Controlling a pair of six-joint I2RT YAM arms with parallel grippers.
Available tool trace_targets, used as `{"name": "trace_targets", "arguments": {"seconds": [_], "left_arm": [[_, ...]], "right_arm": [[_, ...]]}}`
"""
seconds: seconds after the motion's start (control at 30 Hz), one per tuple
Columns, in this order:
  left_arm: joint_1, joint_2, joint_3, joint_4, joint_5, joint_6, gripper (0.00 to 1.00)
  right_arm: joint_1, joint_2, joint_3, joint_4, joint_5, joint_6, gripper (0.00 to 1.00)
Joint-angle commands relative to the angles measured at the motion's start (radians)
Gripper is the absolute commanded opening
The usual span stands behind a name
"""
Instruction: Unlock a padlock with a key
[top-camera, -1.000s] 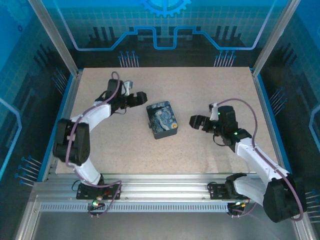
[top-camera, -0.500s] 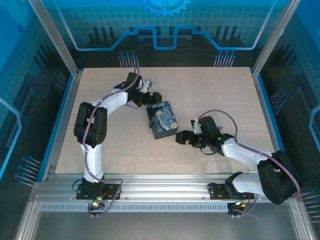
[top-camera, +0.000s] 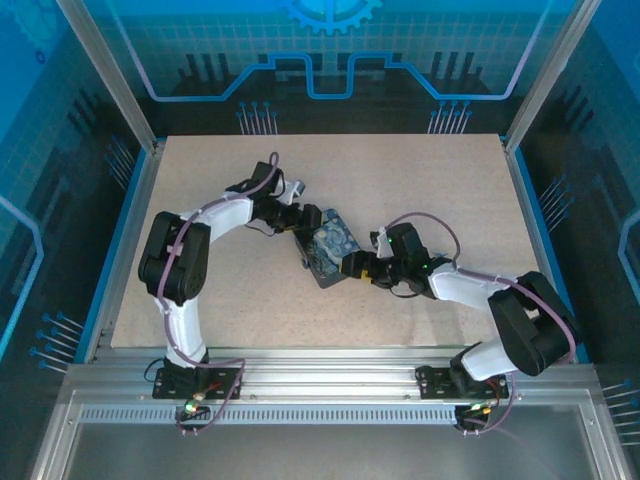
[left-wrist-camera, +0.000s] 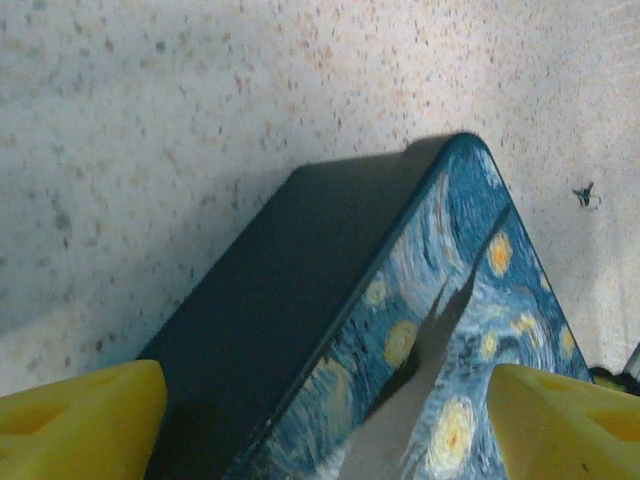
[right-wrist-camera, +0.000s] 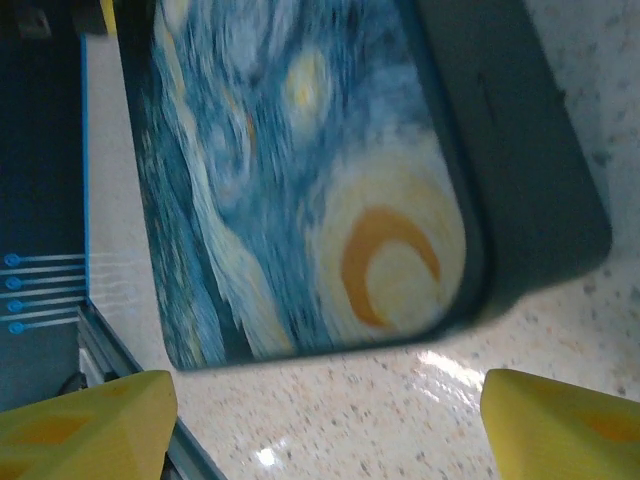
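Tin (top-camera: 330, 246), jaws flanking it (both spread)

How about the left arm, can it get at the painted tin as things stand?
Probably yes. The left gripper sits right at the tin with its jaws open, and its wrist view shows yellow fingers on either side of the box, nothing between. The right gripper is at the opposite side.
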Motion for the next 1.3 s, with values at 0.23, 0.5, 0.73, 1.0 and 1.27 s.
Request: {"name": "trace_targets", "arguments": {"seconds": [0.23, 0.5, 0.73, 1.0, 1.27], "left_arm": [[-0.017, -0.175, -0.234, 0.165, 0.023, -0.117, 0.82], [-0.043, -0.270, -0.376, 0.254, -0.003, -0.206, 0.76], [-0.095, -0.288, -0.413, 0.312, -0.043, -0.276, 0.70], [-0.116, -0.220, -0.316, 0.318, -0.080, -0.298, 0.68], [-0.117, -0.119, -0.194, 0.316, -0.108, -0.311, 0.68]], "right_arm": [[-0.089, 0.109, 0.145, -0.014, -0.016, -0.020, 0.73], [-0.121, 0.244, 0.320, -0.101, -0.044, -0.089, 0.60], [-0.120, 0.359, 0.479, -0.223, -0.045, -0.149, 0.52], [-0.129, 0.427, 0.576, -0.292, -0.014, -0.184, 0.52], [-0.165, 0.463, 0.632, -0.319, 0.008, -0.188, 0.53]]}}
